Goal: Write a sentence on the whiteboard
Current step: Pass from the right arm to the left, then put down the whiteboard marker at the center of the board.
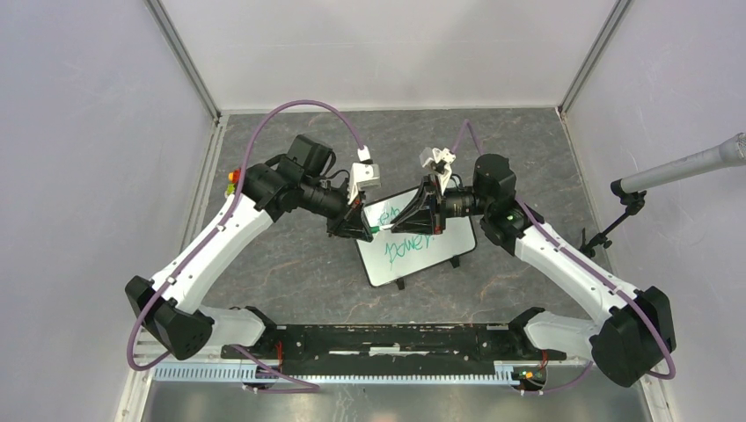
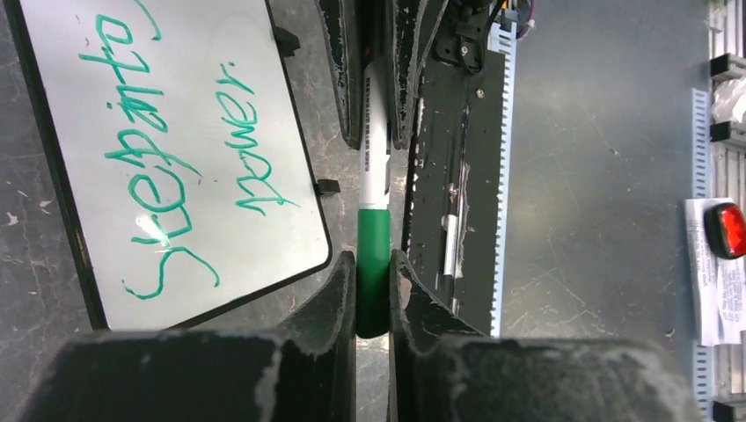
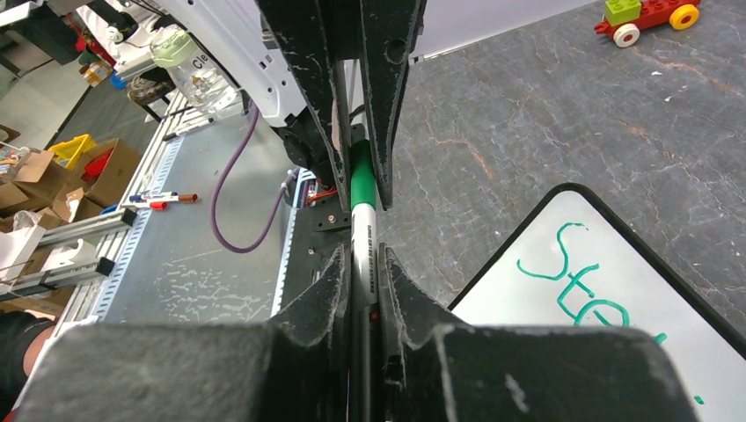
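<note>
The whiteboard (image 1: 420, 264) lies flat on the grey table, its black frame tilted. The sentence (image 1: 400, 249) runs across it in green handwriting, in two lines. In the left wrist view the whiteboard (image 2: 202, 114) shows the sentence (image 2: 145, 167) as "Step into power". A white marker (image 2: 375, 158) with a green cap (image 2: 374, 264) hangs level over the board's left side, between the two grippers. My left gripper (image 2: 373, 259) is shut on the green cap. My right gripper (image 3: 363, 255) is shut on the marker's white barrel (image 3: 365, 237). From above, the left gripper (image 1: 365, 227) and right gripper (image 1: 422, 215) face each other.
A grey pole with a black clamp reaches in from the right wall. A toy brick car (image 3: 647, 16) sits on the table left of the board. The black base rail (image 1: 387, 338) runs along the near edge. A red button (image 2: 727, 230) sits off the table.
</note>
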Robot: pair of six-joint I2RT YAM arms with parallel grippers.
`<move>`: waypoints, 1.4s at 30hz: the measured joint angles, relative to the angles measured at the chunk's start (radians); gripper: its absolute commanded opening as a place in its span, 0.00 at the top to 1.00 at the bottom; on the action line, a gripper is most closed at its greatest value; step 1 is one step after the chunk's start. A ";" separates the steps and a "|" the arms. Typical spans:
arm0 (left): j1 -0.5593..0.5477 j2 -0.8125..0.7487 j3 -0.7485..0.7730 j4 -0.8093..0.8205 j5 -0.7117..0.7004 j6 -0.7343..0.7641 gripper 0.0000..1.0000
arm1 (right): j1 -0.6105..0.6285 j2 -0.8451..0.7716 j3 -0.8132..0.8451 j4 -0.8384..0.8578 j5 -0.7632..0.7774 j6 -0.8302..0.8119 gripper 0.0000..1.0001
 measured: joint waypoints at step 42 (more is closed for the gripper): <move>0.562 -0.065 -0.093 0.081 -0.024 -0.077 0.98 | -0.299 -0.065 0.150 -0.261 0.072 -0.215 0.02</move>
